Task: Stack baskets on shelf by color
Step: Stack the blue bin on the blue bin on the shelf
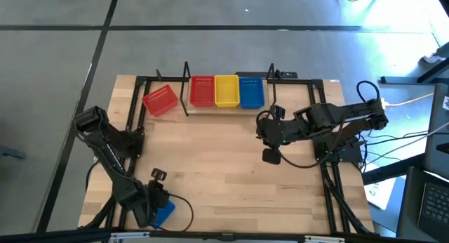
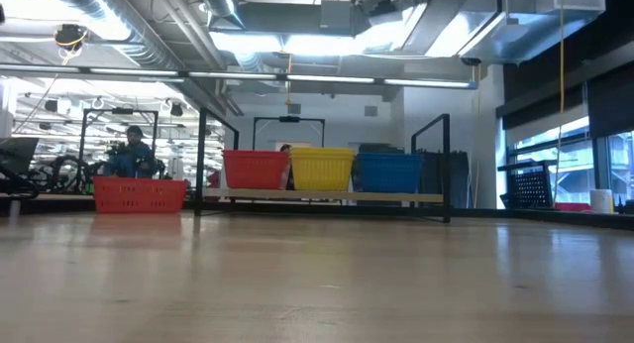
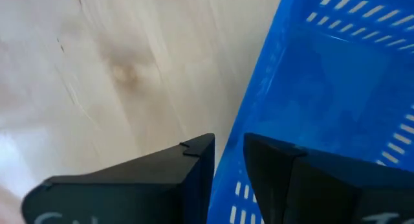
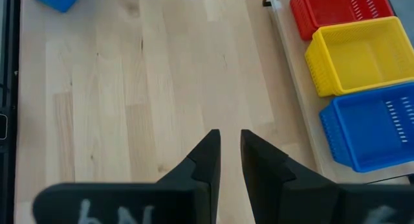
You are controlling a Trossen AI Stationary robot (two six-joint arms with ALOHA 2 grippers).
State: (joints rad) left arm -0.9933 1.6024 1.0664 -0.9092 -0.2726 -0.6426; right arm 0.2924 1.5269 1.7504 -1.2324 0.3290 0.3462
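— Inspecting the left gripper (image 3: 229, 169) at the near left corner of the light wooden tabletop (image 1: 224, 166): what is it holding?

— Its fingers are closing on the wall of a blue perforated plastic basket (image 3: 323, 101), one inside the rim, one outside. The shelf (image 1: 210, 108), a narrow plank in black rods, is lying far across the table, diagonally right; blue stack (image 1: 252, 93) at its right end, beside yellow (image 1: 226, 90) and red (image 1: 202, 90).

— And the right gripper (image 4: 229, 149)?

— Hovering nearer the shelf, fingers slightly apart, gripping nothing. A loose red basket (image 1: 160, 100) is sitting tilted at the shelf's left end
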